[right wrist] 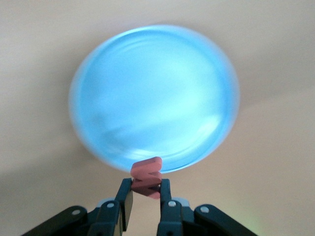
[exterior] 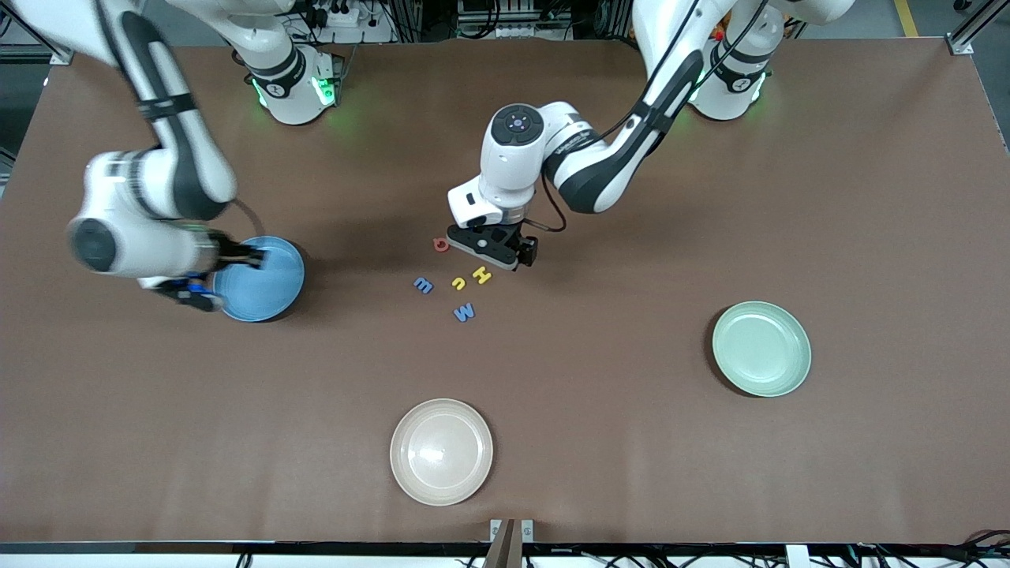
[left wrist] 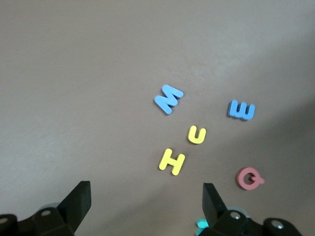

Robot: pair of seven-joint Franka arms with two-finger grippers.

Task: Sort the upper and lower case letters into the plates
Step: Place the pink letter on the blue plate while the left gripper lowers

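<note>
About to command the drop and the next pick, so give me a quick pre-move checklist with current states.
1. Right claw shut on the red letter: ok.
2. Red letter over the blue plate: ok.
3. Blue plate free of letters: ok.
4. Left claw open over the loose letters: ok.
5. Yellow H lined up between the left claw's fingers: cannot tell.
6. Mint plate unobstructed: ok.

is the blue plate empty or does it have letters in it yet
Empty: the blue plate shows a bare inside, and the right pincer, over it, holds a red letter.
</note>
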